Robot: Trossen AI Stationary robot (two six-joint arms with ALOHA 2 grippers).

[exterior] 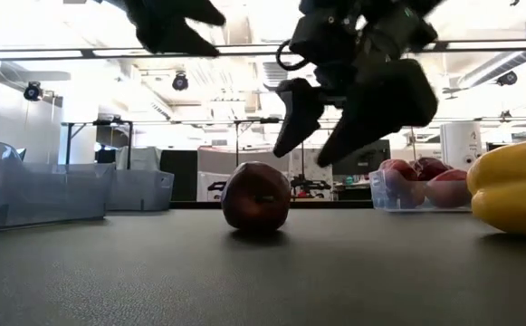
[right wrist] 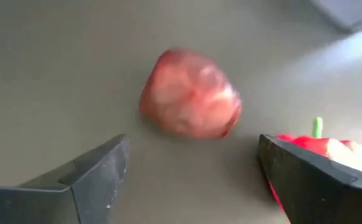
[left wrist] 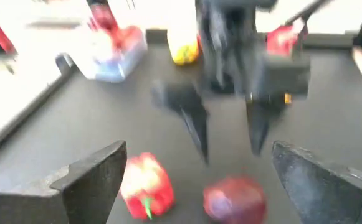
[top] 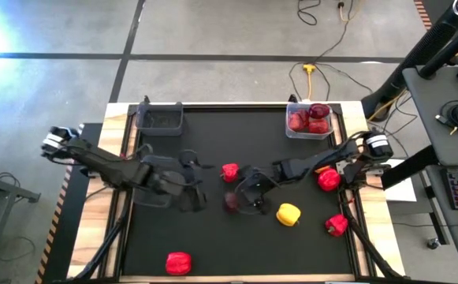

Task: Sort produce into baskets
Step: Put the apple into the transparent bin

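A dark maroon fruit rests on the black mat near the middle; it also shows in the low view and the right wrist view. My right gripper hangs open just above and to the right of it, touching nothing. My left gripper is open and empty to the fruit's left, off the mat. A red pepper lies just beyond the fruit. A clear bluish basket at the far right holds red and maroon pieces. A dark basket stands at the far left.
A yellow pepper lies right of the fruit. Red peppers lie at the right, right front and front. In the low view two see-through baskets stand at the left.
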